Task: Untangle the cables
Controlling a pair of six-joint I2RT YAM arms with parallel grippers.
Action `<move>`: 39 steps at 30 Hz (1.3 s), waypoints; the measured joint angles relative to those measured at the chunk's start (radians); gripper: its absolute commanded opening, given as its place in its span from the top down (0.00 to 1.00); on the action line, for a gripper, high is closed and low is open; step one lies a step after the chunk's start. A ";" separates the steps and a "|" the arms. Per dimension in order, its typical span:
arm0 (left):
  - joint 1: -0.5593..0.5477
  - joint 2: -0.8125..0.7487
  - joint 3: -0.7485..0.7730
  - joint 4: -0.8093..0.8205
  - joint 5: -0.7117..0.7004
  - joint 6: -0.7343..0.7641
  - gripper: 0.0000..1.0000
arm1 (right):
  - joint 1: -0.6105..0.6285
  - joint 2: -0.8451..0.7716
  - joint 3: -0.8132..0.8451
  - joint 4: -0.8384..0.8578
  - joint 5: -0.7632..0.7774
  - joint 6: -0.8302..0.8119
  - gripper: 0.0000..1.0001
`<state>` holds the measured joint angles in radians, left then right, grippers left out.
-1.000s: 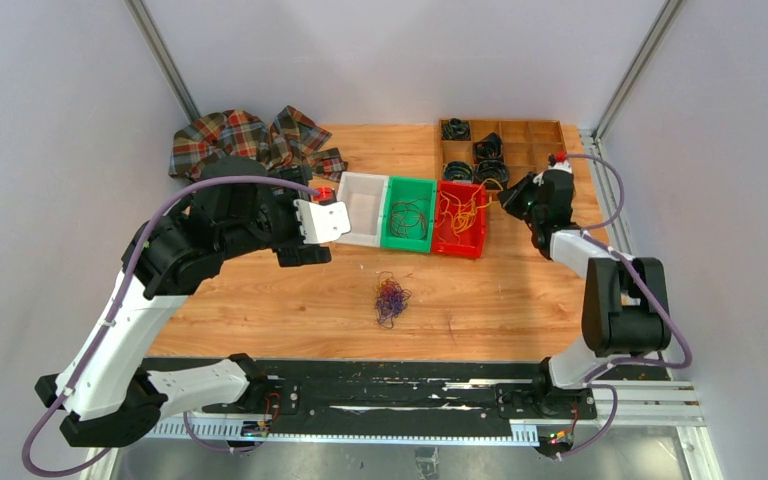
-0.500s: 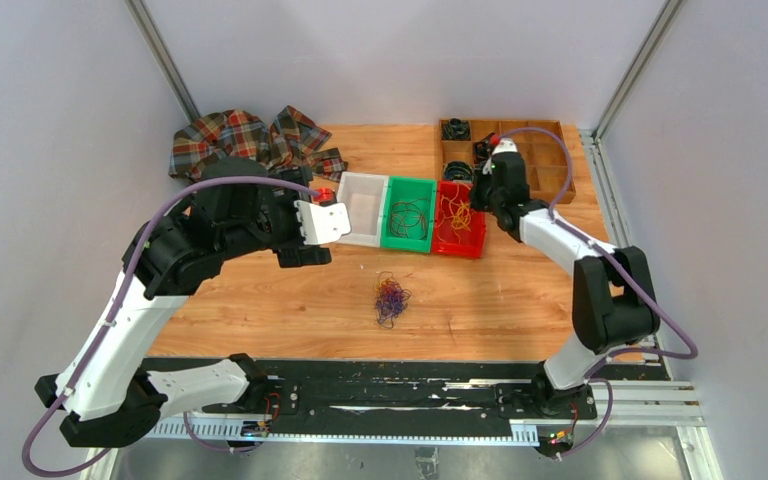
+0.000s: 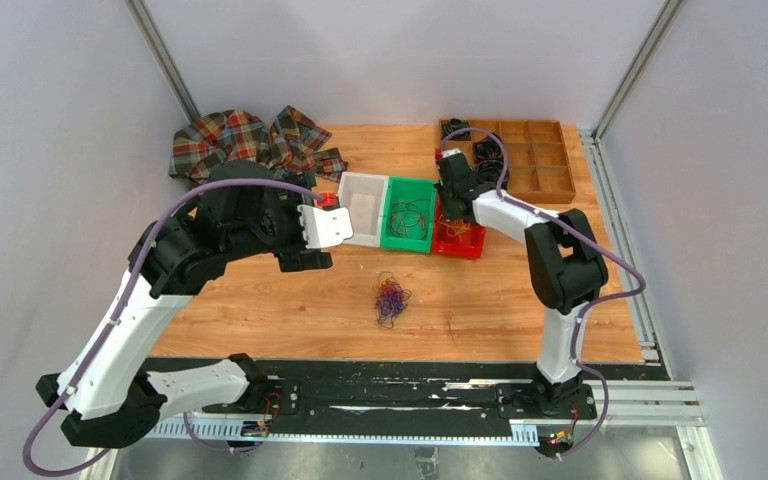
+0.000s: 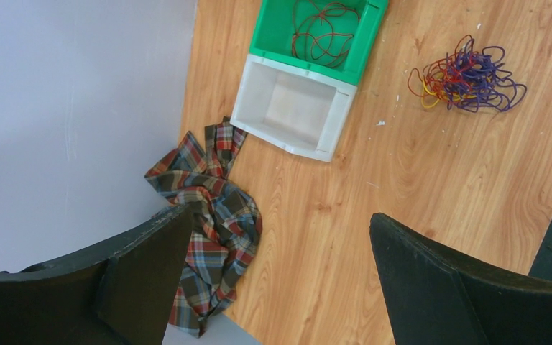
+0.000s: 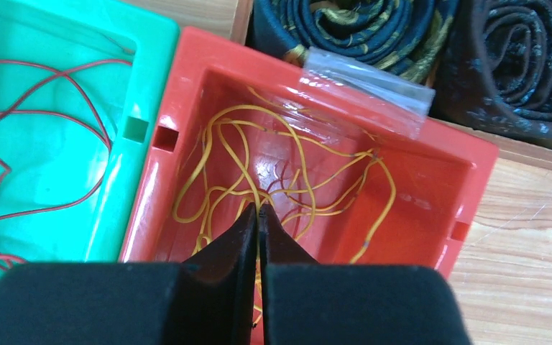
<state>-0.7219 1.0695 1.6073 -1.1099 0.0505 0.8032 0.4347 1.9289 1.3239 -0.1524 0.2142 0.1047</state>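
Note:
A small tangle of purple, yellow and red cables lies on the wooden table in front of three bins. The red bin holds loose yellow cables. My right gripper hangs over this bin, its jaws pressed together with a yellow strand running between them. In the green bin lies a dark red-brown cable. The white bin is empty. Raised to the left of the bins, my left gripper is open and holds nothing.
A plaid cloth lies crumpled at the back left corner. Behind the red bin stands a wooden compartment tray with dark rolled items. A clear plastic strip sits on the red bin's far rim.
My right arm has swung left from beside the wooden tray to above the red bin, still shut. The left arm and the tangle have not moved.

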 measured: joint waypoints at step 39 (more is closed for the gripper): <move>0.126 0.123 -0.455 0.170 0.209 -0.230 0.01 | 0.334 -0.612 -0.615 0.321 -0.284 0.136 0.46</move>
<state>-0.5957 1.1923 1.1519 -0.9401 0.2592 0.5732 0.7685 1.3167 0.7094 0.1688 -0.0696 0.2405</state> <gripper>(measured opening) 0.979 0.548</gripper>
